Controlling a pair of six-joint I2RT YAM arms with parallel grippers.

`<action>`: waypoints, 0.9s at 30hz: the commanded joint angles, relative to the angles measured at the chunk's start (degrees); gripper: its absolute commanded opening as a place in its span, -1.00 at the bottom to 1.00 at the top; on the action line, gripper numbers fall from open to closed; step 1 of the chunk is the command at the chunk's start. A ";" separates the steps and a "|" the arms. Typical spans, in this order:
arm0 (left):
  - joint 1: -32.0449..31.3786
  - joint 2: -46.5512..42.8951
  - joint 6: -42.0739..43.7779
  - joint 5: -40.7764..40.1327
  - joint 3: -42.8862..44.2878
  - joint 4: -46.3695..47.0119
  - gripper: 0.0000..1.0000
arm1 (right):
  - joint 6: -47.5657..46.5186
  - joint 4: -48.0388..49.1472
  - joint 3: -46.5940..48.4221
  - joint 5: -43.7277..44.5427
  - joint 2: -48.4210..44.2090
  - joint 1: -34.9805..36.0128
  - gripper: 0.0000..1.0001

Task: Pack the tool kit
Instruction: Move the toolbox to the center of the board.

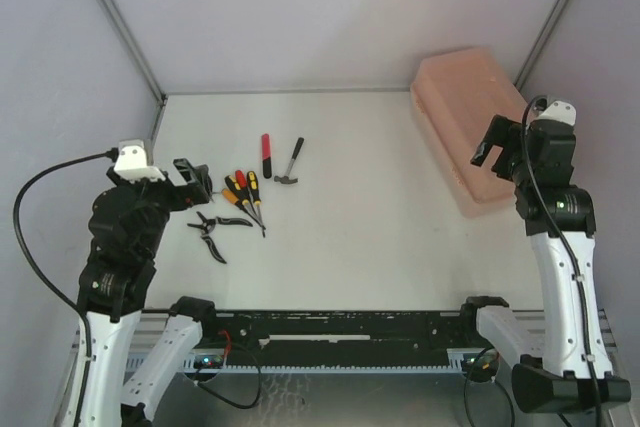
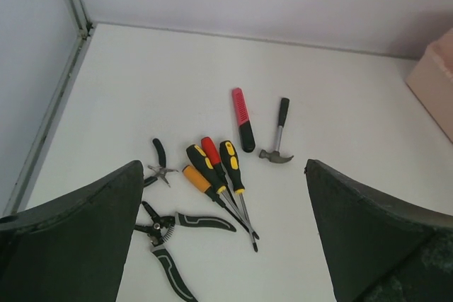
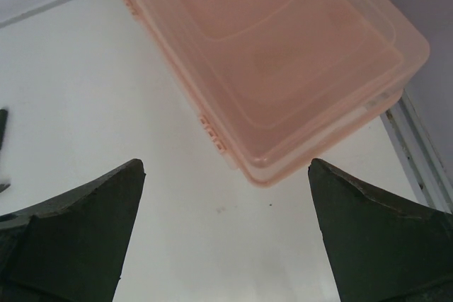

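tool case point(image 1: 470, 127) — long axis far-left to near-right | left fingers point(image 2: 71, 245), right fingers point(image 3: 71, 245) spread wide, empty

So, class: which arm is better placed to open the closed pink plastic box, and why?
Probably right: the right gripper hangs open just before the pink plastic box; the left gripper faces the hand tools.

No writing, brand, number or sign can be read in any view. The handles of the screwdrivers point(image 2: 212, 171) and the hammer point(image 2: 281, 124) carry no legible mark, nor does the lid of the pink box point(image 3: 283, 54).
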 commanded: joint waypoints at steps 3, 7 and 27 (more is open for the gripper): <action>-3.23 -1.92 1.93 -3.10 -6.00 7.34 1.00 | 0.54 3.94 2.08 -4.20 4.77 -6.52 0.99; -4.10 -6.12 3.10 -5.99 -10.50 8.83 1.00 | 0.20 5.16 3.54 -4.23 9.05 -9.91 0.99; -4.68 -11.01 -2.93 -0.62 -16.32 10.21 1.00 | -6.68 20.26 28.05 -2.74 42.40 -15.36 0.97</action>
